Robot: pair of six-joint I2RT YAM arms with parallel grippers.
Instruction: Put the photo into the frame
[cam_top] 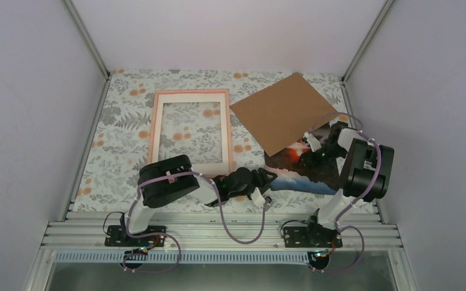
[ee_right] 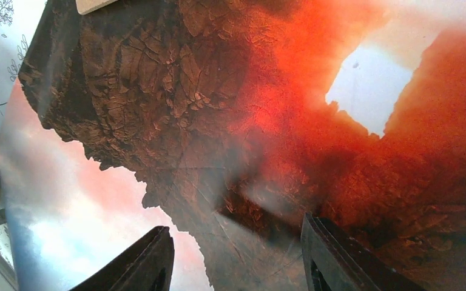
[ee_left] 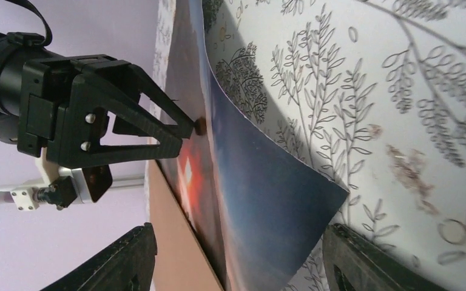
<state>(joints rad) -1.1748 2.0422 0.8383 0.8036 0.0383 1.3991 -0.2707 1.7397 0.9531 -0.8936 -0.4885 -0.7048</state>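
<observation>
From above, the frame [cam_top: 151, 130] lies flat on the far-left part of the counter [cam_top: 121, 151], a white mat [cam_top: 193, 97] sitting inside its rails. The photo [cam_top: 306, 176] is well off to the right, picture side up, and there's the snag: a brown board [cam_top: 282, 112] lies across its far end. The left gripper [cam_top: 268, 182] reaches to the photo's near-left edge, while the right gripper [cam_top: 311, 154] is down on the print just beside the board. On the left wrist camera, the gripper [ee_left: 241, 242] is wide open with nothing clamped, its fingers [ee_left: 133, 260] on either side of a photo [ee_left: 267, 200] corner that curls up off the floral counter [ee_left: 400, 91]. The right gripper [ee_left: 199, 126] touches the print with its tip, and the board [ee_left: 170, 236] edge runs alongside. On the right wrist camera, red glow and dark rock fill the screen. This gripper [ee_right: 236, 242] is parted over the photo [ee_right: 218, 121] and grasps nothing, with a board [ee_right: 94, 5] corner at the top left.
</observation>
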